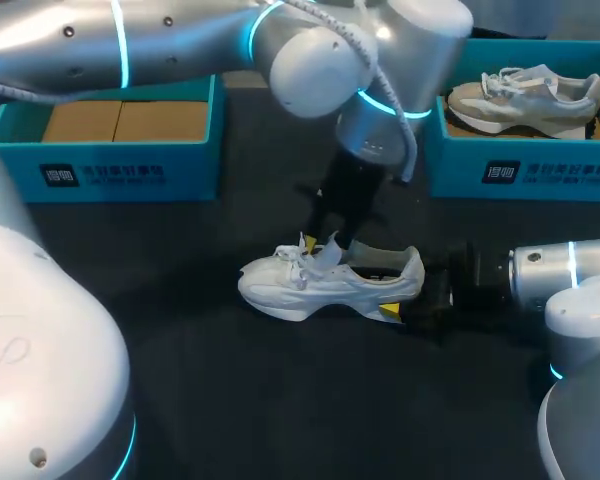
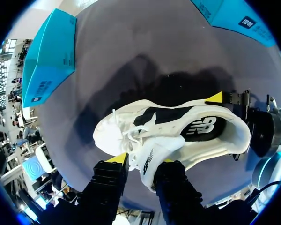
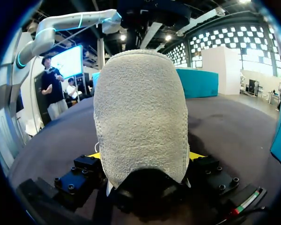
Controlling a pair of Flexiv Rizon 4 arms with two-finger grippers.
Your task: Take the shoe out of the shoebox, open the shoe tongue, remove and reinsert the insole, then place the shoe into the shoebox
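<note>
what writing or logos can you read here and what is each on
On the left shoebox front label: white print, too blurred to read.
On the right shoebox front label: white print, also too blurred.
On the insole inside the white sneaker: a white logo, no legible words.
On the shoe tongue: small dark print, too small to read.

You have a dark table (image 1: 230,400) under everything, bare and matte across its near half. At its far right corner stands a teal box (image 1: 525,172) with a dark printed label on its front wall. A beige and grey sneaker (image 1: 525,100) with white laces lies inside on a brown cardboard floor. Its toe seems to point toward the table's middle, though that end is partly hidden.
</note>
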